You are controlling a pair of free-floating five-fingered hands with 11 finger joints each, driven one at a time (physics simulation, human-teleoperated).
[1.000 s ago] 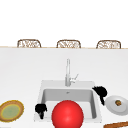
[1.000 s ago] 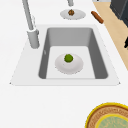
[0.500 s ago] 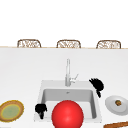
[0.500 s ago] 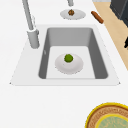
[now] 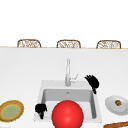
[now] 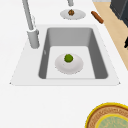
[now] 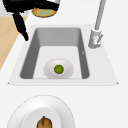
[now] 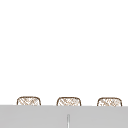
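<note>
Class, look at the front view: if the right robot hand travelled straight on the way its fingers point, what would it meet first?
Probably the faucet: the right robot hand spreads its fingers up-left toward the faucet's side lever, though depth is unclear.

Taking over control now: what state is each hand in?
Left hand: shut, holding nothing, at the sink's front-left corner.
Right hand: open, fingers spread, holding nothing.

Hands: right hand [image 5: 92, 82] and left hand [image 5: 40, 109], black. Sink [image 6: 103, 66], grey. Ball [image 5: 67, 115], red. Fruit [image 6: 68, 58], green, on white dish [image 6: 76, 67]. Plate [image 5: 11, 110], brown-rimmed, yellow-green centre. Surface [image 5: 22, 67], white.
</note>
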